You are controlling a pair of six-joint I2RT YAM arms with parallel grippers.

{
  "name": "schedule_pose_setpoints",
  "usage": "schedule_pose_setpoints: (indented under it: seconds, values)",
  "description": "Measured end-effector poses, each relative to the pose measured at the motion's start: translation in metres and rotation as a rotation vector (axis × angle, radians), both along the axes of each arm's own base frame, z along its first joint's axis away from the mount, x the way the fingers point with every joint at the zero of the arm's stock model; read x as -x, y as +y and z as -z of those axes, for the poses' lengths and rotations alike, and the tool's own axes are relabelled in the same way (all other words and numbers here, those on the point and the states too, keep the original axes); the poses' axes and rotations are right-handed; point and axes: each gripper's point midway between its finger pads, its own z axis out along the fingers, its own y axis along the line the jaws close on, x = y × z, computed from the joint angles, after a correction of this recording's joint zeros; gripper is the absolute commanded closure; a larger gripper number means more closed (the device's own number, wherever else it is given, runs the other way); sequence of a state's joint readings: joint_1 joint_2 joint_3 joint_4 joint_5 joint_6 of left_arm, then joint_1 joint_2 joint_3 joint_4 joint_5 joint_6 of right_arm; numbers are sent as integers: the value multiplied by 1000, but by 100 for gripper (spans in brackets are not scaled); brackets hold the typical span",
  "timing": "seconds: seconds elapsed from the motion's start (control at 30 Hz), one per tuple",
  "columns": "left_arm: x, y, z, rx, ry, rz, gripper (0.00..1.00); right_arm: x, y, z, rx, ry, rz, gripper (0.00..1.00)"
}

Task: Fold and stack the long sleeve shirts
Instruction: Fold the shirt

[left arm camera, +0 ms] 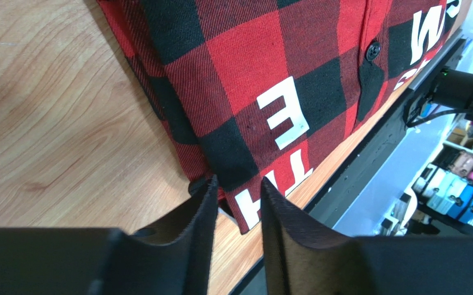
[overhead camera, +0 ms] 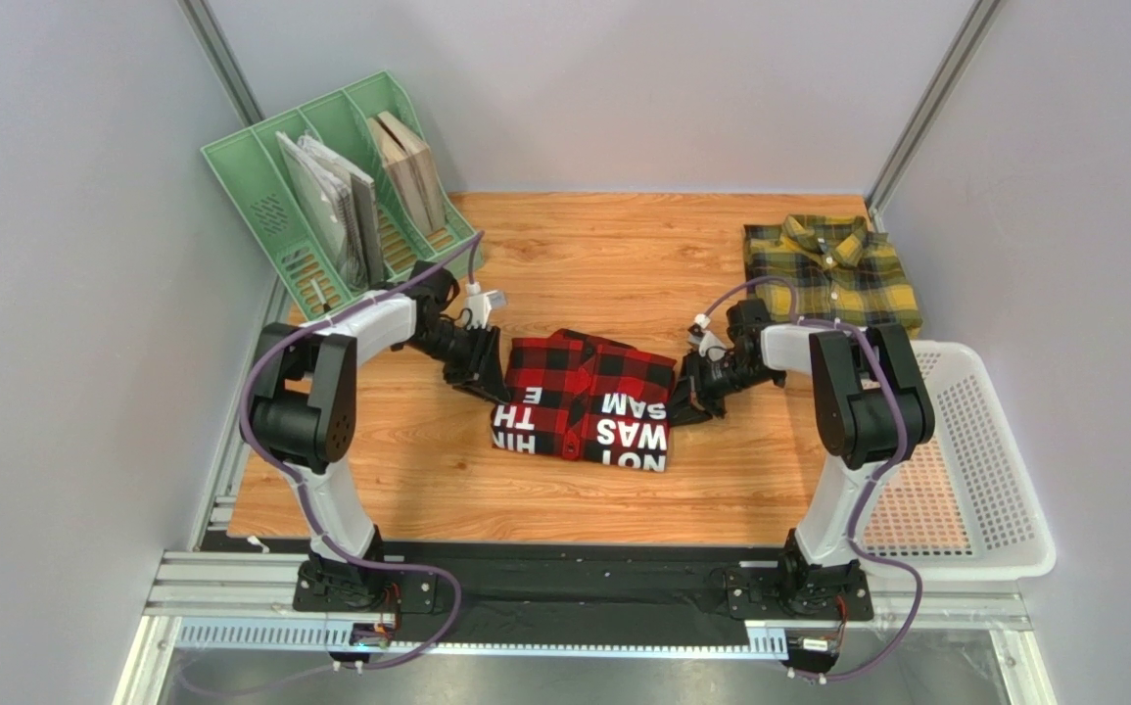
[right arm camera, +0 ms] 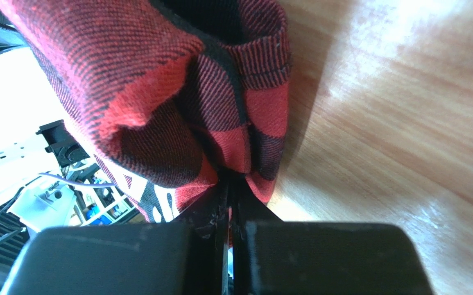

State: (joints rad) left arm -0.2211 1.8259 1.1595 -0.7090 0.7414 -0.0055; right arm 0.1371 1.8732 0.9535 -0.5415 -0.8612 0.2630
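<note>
At the red shirt [overhead camera: 586, 400] — right hand [right arm camera: 231, 182] pinches one edge, left hand [left arm camera: 237, 189] (narrowly parted) at another.

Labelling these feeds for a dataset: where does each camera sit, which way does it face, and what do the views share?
Top external: above and behind the robot, looking down at the wooden table; both arms show.
Left wrist: on the left arm, looking past the left gripper at the lettered corner of the red-and-black shirt.
Right wrist: on the right arm, facing the shirt fold pinched in the right gripper.
Shared: all three show that shirt and table.
</note>
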Motion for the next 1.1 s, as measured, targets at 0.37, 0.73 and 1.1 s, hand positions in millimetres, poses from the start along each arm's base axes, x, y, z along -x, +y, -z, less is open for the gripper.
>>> schedule_pose_setpoints:
  seconds: [0.37, 0.73, 1.1]
  values:
    - [1, -1, 6, 4, 27, -7, 92, 1, -1, -3, 9, 19, -9, 100]
    - [-1, 2, 11, -25, 23, -15, 100, -3, -6, -12, 42, 2, -51, 100]
    - [-3, 7, 11, -55, -2, -26, 100, 9, -17, -8, 104, 12, -111, 100]
